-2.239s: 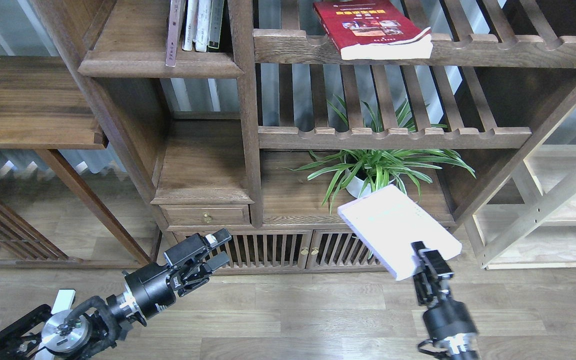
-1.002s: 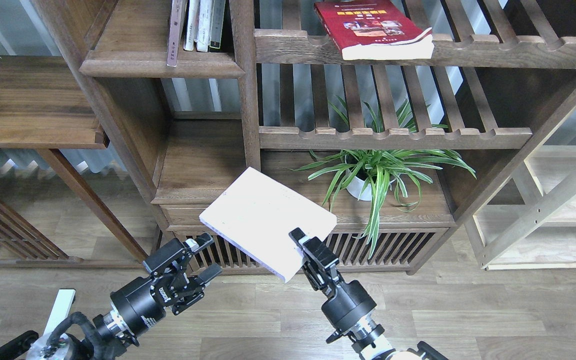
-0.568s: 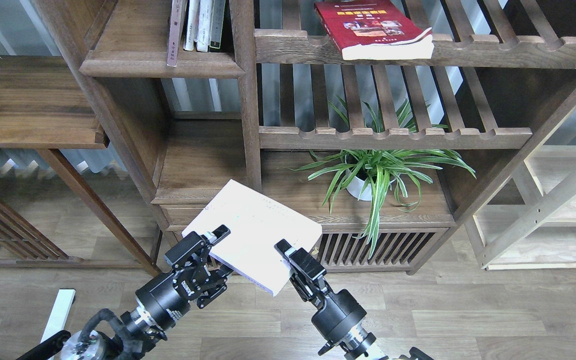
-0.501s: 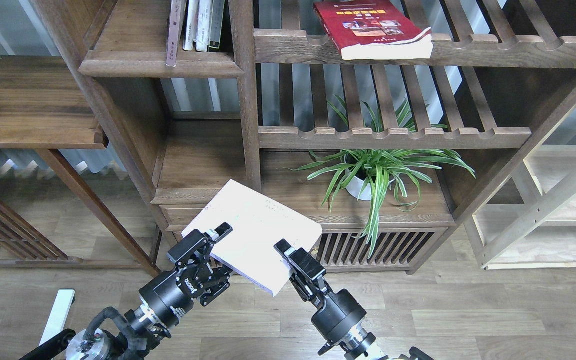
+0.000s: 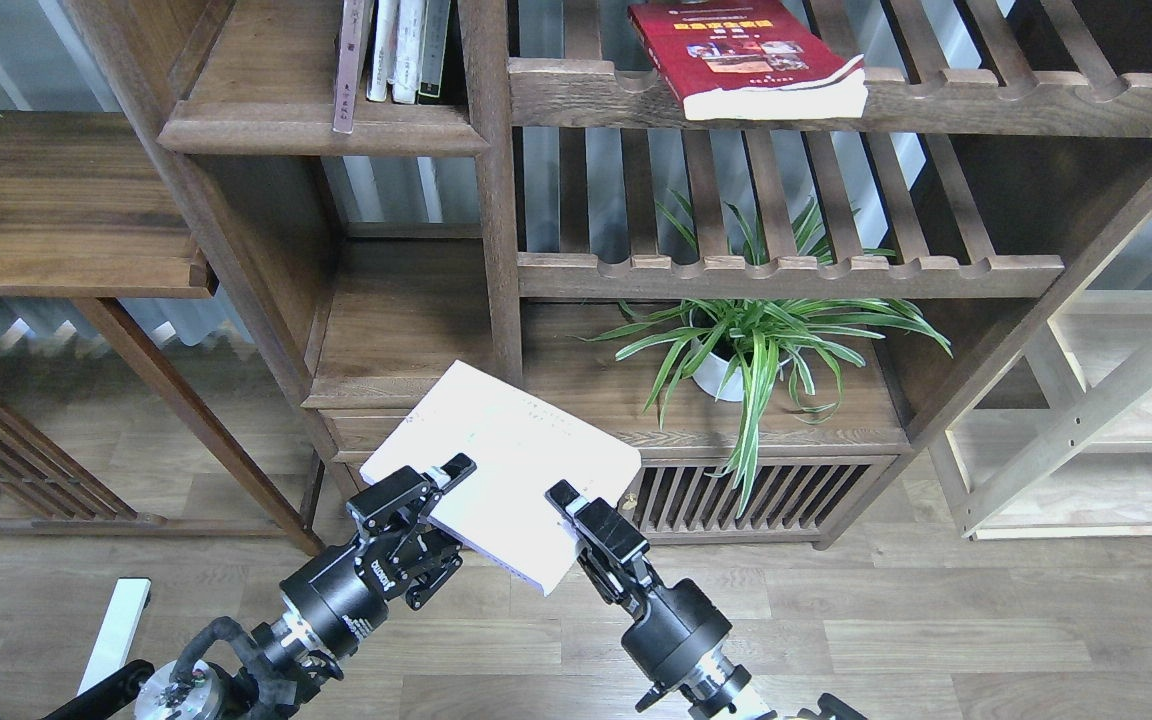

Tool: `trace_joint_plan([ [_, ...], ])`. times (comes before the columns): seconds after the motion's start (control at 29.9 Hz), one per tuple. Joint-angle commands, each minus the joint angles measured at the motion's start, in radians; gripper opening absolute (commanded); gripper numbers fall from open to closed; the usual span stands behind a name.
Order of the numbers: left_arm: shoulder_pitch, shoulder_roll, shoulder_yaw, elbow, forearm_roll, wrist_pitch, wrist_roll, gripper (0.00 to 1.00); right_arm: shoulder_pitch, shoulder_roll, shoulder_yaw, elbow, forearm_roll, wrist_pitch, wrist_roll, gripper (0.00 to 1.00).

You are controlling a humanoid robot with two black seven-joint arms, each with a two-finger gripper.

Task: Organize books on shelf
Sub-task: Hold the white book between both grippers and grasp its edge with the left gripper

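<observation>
A plain white book point(image 5: 501, 460) hangs tilted in front of the low cabinet. My right gripper point(image 5: 561, 497) is shut on its lower right edge. At the book's lower left edge, my left gripper point(image 5: 448, 492) is open and straddles it, one finger lying on the cover. A red book point(image 5: 746, 55) with a yellow title lies flat on the top slatted rack, overhanging the front rail. A maroon-brown book point(image 5: 347, 62) leans upright on the solid moulded shelf point(image 5: 321, 128) at the upper left, next to thin white and dark books point(image 5: 408, 45).
A lower solid board point(image 5: 406, 330) in the same narrow bay is bare, with a small drawer point(image 5: 411, 432) under it. A potted spider plant point(image 5: 751, 345) stands on the cabinet top at right. Slatted racks point(image 5: 786, 275) fill the right bay. A pale wooden unit point(image 5: 1106, 420) stands far right.
My right gripper carried the white book from the right, near the plant, leftward and slightly up. My left gripper slid its fingers over the book's left edge.
</observation>
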Motion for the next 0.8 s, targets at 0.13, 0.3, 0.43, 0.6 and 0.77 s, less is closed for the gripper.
trace_joint_plan([
  [0.13, -0.001, -0.019, -0.018, -0.005, -0.002, 0.0, -0.008, 0.3, 0.0, 0.0, -0.018, -0.002, -0.005, 0.0, 0.0, 0.05],
  [0.3, -0.001, -0.038, -0.021, -0.007, -0.002, 0.0, -0.008, 0.11, 0.0, 0.0, -0.018, -0.002, -0.006, 0.0, 0.0, 0.06],
  [0.43, -0.001, -0.041, -0.019, -0.007, -0.001, 0.0, -0.011, 0.07, 0.0, 0.0, -0.018, -0.002, -0.006, 0.0, 0.0, 0.06],
  [0.6, 0.003, -0.041, -0.021, -0.007, -0.001, 0.0, -0.011, 0.05, 0.0, 0.0, -0.018, -0.005, -0.008, 0.0, 0.0, 0.11],
  [0.77, 0.003, -0.032, -0.022, -0.004, -0.001, 0.0, -0.011, 0.04, 0.008, 0.0, -0.018, -0.006, -0.009, 0.0, 0.0, 0.23],
])
